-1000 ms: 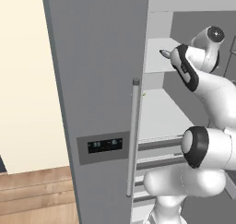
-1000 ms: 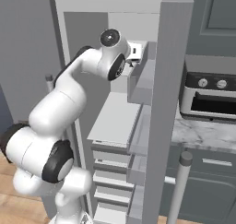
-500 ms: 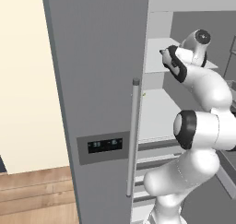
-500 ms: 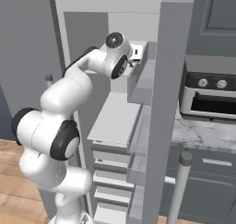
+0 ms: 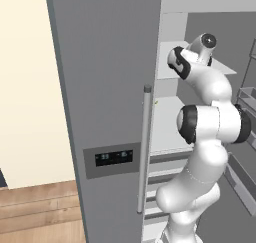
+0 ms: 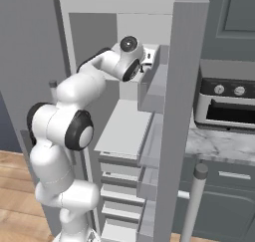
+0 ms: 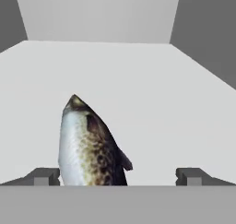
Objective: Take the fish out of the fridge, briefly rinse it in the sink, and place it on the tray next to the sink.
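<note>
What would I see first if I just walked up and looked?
Probably the fish, speckled brown and silvery, lying on a pale fridge shelf right in front of the open gripper, nearer one finger. Then the big white arm reaching up into the open grey fridge, and the toaster oven on the counter beside it.

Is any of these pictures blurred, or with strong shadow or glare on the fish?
Hand view: the fish is slightly soft but readable, evenly lit, no glare, no clear shadow on the pale shelf. Both base views: sharp, flat lighting on the fridge.
</note>
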